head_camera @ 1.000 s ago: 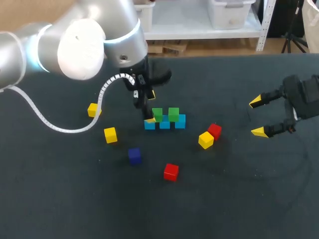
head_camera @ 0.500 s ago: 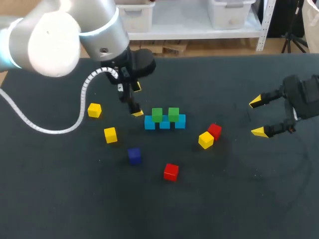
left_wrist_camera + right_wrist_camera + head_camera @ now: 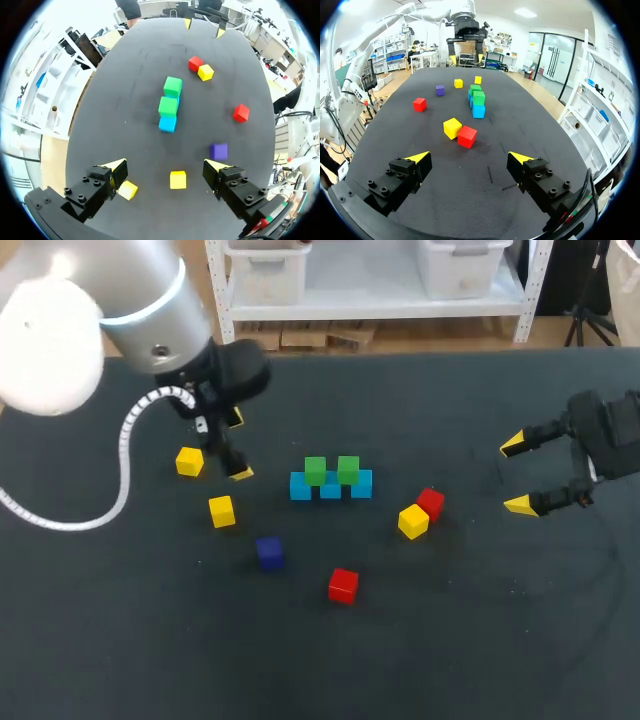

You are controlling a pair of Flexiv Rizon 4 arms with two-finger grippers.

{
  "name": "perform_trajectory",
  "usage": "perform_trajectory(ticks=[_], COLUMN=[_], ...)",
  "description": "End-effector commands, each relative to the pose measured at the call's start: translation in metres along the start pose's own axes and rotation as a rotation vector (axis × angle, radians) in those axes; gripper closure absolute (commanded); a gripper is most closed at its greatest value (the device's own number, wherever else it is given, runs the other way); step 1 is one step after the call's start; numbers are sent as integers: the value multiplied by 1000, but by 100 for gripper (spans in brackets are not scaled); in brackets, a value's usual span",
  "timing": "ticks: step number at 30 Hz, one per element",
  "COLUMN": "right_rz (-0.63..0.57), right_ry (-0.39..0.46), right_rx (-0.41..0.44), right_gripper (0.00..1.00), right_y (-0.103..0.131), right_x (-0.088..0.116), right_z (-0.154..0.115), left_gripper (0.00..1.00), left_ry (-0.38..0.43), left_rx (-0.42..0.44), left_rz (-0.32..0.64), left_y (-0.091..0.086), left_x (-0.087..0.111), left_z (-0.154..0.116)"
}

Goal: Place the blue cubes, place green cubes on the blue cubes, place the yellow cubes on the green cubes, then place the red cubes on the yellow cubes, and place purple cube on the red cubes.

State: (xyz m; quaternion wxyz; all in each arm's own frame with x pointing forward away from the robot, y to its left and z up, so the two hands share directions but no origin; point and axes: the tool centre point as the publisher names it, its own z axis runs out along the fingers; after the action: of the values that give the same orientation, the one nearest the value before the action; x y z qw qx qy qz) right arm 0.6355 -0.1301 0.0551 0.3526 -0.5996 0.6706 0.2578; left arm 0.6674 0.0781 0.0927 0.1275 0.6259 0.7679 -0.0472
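The left pincer is pulling back from the stack and sliding twd the left side of the table. A sec ago it was sitting right against the end of the row of three light-blue cubes. It's now hanging empty, fingers spread wide, btw that row and the outermost small yellow cube, w/ a second yellow cube just nearer the front.

The two bright green cubes are staying put on the blue row, each seeming to sit over a joint. So the green layer is looking done, and I'm reading this as the arm heading for the yellow stage.

The right pincer isn't moving: it's waiting at the right side, wide open, holding nothing.

A third yellow cube is lying against a red cube right of the row. Another red cube and the dark purple cube are lying apart, nearer the front.

Materials:
- **Cubes:** all appearing hard, smooth, crisp-edged and solid-coloured; plastic or painted wood, can't tell which.
- **Table:** showing a matte black, cloth-like top w/ faint scuffs.
- **Pincer fingers:** black, blocky and bolted, ending in yellow wedge tips.
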Motion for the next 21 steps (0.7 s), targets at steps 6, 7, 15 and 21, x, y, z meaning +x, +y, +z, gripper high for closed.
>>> perform_trajectory(ticks=[6,7,15,21], right_rz=[-1,-1,-1,-1], right_ry=[-2,-2,-2,-2], right_rx=[0,0,0,0], right_gripper=[0,0,0,0], right_y=[0,0,0,0], right_x=[0,0,0,0], right_z=[0,0,0,0], left_gripper=[0,0,0,0], left_ry=[5,13,25,35], left_rx=[-5,-4,13,28], left_rz=[-39,-45,-75,-97], left_y=[-7,-8,-15,-20], left_x=[25,27,44,56], left_z=[5,7,18,31])
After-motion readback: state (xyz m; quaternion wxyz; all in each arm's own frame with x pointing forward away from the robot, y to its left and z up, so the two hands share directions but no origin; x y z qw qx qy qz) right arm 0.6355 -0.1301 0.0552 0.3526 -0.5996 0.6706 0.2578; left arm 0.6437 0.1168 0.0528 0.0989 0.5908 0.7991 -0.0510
